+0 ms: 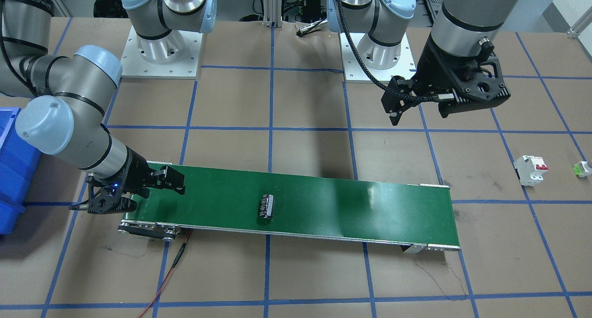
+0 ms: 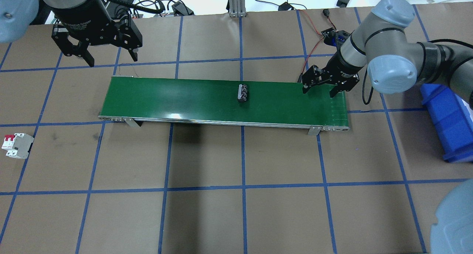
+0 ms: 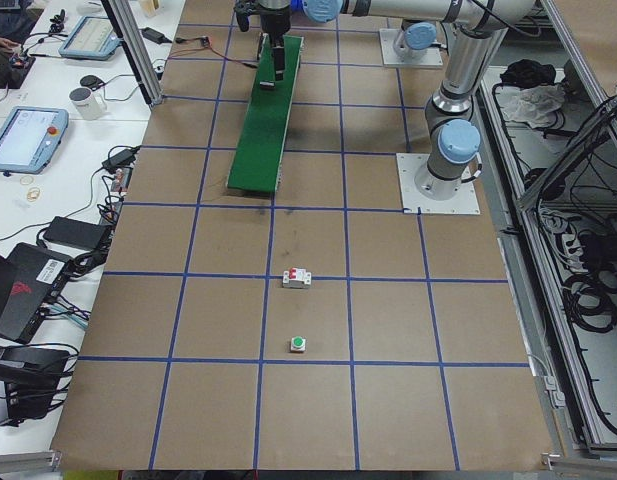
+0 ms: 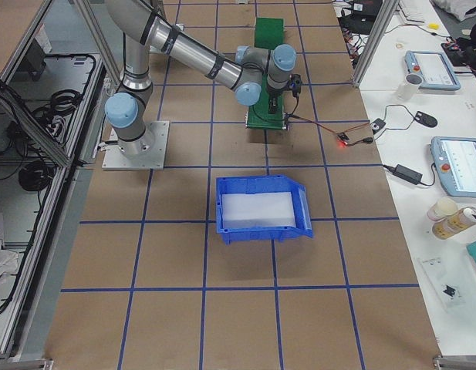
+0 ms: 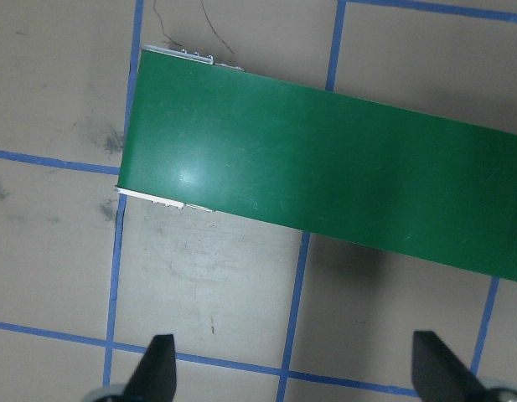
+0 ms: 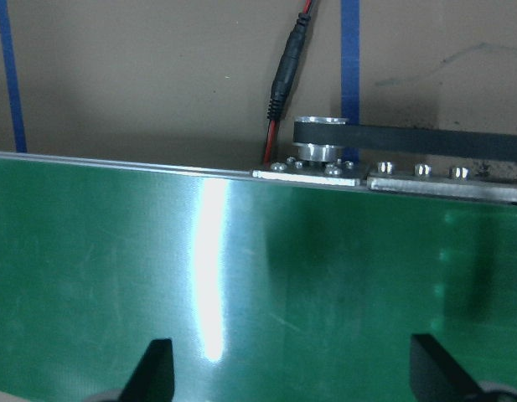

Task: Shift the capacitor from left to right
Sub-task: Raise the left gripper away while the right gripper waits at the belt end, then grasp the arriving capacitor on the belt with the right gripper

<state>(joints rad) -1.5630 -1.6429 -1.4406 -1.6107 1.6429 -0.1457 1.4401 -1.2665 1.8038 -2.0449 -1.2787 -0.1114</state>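
Note:
The capacitor (image 1: 267,208), a small dark cylinder with pale silvery marks, lies on its side about midway along the green conveyor belt (image 1: 347,202). It also shows in the overhead view (image 2: 243,93). My left gripper (image 2: 111,58) is open and empty, held high just behind the belt's left end (image 5: 325,167). My right gripper (image 2: 319,92) is open and empty, low over the belt's right end (image 6: 116,276), some way right of the capacitor. In the front view the left gripper (image 1: 418,116) is on the right and the right gripper (image 1: 152,198) on the left.
A white circuit breaker (image 2: 14,146) with red switches stands on the table at my far left, a tiny green-and-white part (image 1: 583,168) beyond it. A blue bin (image 2: 451,124) sits at my right. A red wire (image 1: 171,267) runs from the belt's right end.

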